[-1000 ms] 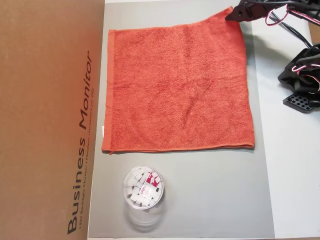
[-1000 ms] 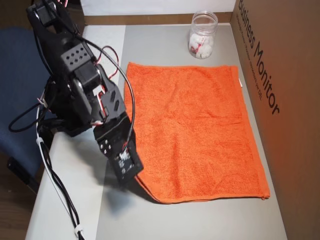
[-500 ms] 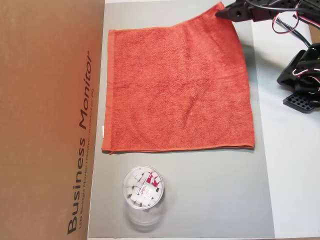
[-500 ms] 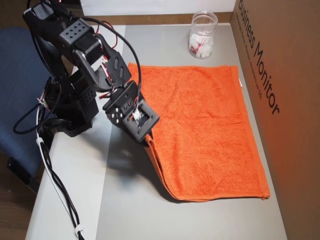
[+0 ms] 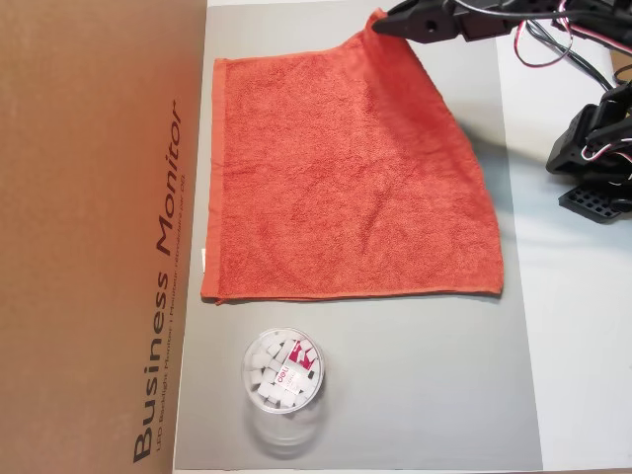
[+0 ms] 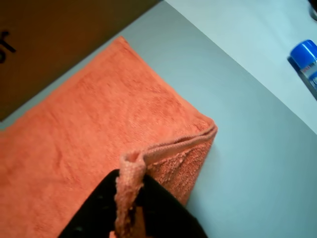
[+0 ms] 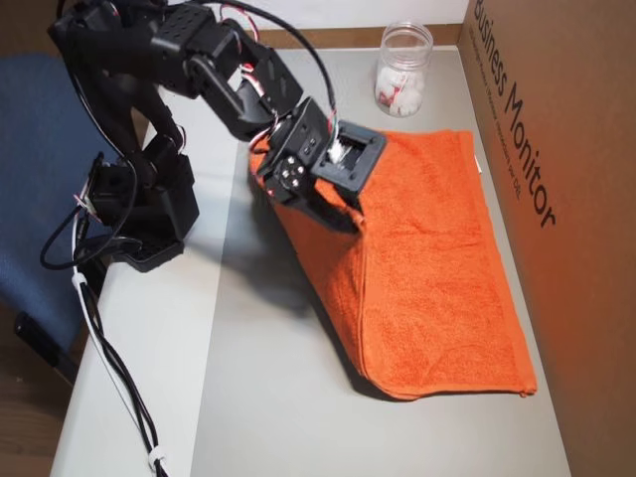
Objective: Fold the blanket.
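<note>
Here the blanket [image 5: 346,188], orange terry with hemmed edges, lies on the grey mat [image 5: 395,395], one corner lifted. The gripper [image 6: 130,198] is clamped on that corner, the cloth draping down from it. The opposite edge lies toward the cardboard box [image 7: 566,199]; jar [image 7: 402,70] off a neighbouring edge.

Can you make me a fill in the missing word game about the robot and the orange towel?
1. The gripper is pinching one ____ of the blanket.
2. The clear plastic cup holds small ____ pieces.
3. The cardboard box has the words "Business ____" printed on it.

Missing words: corner; white; Monitor
</note>
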You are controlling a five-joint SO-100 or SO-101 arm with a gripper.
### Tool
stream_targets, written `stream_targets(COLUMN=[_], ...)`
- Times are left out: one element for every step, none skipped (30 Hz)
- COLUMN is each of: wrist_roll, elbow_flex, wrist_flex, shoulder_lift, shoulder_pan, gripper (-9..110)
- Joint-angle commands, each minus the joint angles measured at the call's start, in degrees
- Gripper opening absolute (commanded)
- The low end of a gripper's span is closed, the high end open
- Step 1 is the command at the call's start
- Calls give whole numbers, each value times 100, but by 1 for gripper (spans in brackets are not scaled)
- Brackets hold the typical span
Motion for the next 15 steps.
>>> stream_targets(wrist_roll=[62,62,62,70,70,79,79,79,79,79,79,79,35,18,9], elbow_flex=[-527,-563,-589,-598,-598,-598,-598,-598,-598,-598,-598,-606,-615,-659,-712], wrist_flex=[26,26,26,26,26,26,26,26,9,-18,-53,-62,-70,-62,-53], shoulder_lift=[-123,-167,-211,-229,-237,-237,-246,-246,-246,-246,-246,-255,-255,-255,-264], shoulder_pan=[-246,-325,-404,-501,-598,-712,-844,-976,-1107,-1239,-1354,-1450,-1547,-1635,-1705], gripper=[0,0,0,0,0,0,0,0,0,0,0,0,0,0,0])
